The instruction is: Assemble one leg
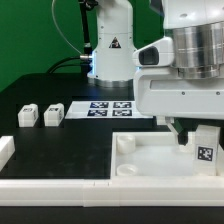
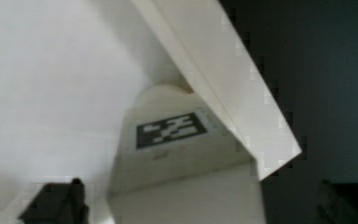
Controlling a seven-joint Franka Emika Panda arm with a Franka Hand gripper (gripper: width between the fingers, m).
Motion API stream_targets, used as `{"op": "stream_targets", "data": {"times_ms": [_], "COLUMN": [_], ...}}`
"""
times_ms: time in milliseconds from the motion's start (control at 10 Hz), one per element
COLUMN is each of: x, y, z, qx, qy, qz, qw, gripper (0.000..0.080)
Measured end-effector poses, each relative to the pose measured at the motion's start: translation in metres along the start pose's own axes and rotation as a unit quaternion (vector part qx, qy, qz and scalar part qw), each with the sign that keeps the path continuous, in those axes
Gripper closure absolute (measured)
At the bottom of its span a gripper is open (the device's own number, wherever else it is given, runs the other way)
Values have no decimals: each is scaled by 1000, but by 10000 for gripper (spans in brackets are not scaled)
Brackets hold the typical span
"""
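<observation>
My gripper (image 1: 196, 138) reaches down over the right part of the large white tray-like piece (image 1: 150, 165). It is open by a leg (image 1: 205, 150), a small white block whose black-and-white marker faces the camera. In the wrist view the leg (image 2: 176, 135) stands between my dark fingers (image 2: 55, 203), close against a slanting white wall of the tray piece (image 2: 211, 70). The leg's lower end is hidden, so I cannot tell whether it sits in a socket. Two more legs (image 1: 27, 115) (image 1: 53, 116) lie side by side on the black table at the exterior view's left.
The marker board (image 1: 110, 107) lies flat behind the tray piece, in front of the robot base (image 1: 110, 50). A white part (image 1: 5, 150) shows at the exterior view's left edge. A long white bar (image 1: 50, 190) runs along the front.
</observation>
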State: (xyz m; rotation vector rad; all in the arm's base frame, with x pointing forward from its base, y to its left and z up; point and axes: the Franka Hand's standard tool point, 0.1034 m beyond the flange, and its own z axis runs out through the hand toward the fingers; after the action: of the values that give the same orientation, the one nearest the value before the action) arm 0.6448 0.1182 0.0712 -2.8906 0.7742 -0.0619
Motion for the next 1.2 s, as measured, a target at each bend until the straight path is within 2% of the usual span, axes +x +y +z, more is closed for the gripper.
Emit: {"op": "stream_targets", "data": {"times_ms": [200, 300, 400, 500, 700, 900, 1000, 1200], "x": [-2, -2, -3, -5, -5, -4, -4, -5], "y": [-1, -2, -3, 4, 5, 5, 4, 4], "z": [3, 3, 3, 5, 5, 5, 5, 6], "qx": [4, 5, 9, 2, 1, 15, 20, 20], "qy": [9, 8, 6, -1, -1, -15, -25, -31], "qz": [0, 17, 88, 139, 212, 399, 481, 555], "qw": [1000, 1000, 996, 990, 977, 917, 876, 831], "gripper": [150, 260, 398, 500, 500, 500, 503, 505]}}
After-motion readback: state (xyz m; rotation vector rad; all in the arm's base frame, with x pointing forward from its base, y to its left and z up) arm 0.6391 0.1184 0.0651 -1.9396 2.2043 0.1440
